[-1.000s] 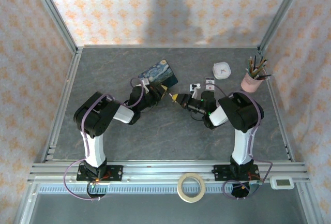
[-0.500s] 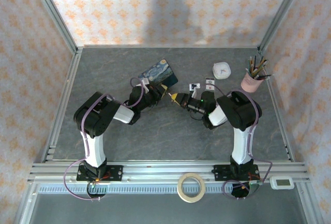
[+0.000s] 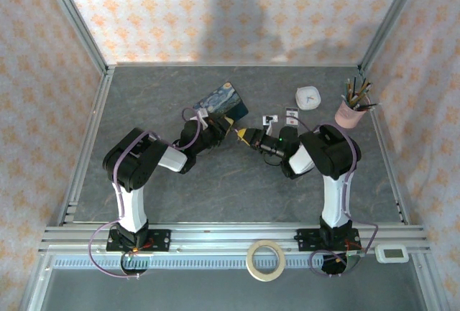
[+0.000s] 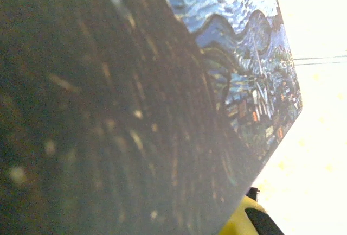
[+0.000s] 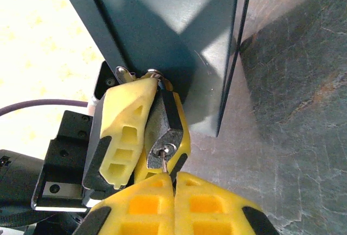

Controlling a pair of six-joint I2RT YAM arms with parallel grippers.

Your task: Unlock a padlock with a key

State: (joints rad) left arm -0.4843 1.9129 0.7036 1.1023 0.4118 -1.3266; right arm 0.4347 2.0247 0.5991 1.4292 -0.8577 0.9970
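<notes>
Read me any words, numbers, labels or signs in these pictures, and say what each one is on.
No text here can be read.
Small white tag and second tag: dark marks, too small to read.
White device by the front rail: display too small to read.
Padlock: no lettering visible on the face shown.
Blue painted box: painted picture, no words seen.

Key (image 5: 164, 163) mostly inside right pincer (image 5: 173, 180).

- Lab-type robot test cell: my left arm (image 3: 133, 171) and right arm (image 3: 334, 171) bolted to an aluminium rail (image 3: 215, 238).
- Metal-framed enclosure, patterned backdrop walls (image 3: 215, 9), grey tabletop (image 3: 237, 196).
- Tape roll (image 3: 251, 261) by the rail.
</notes>
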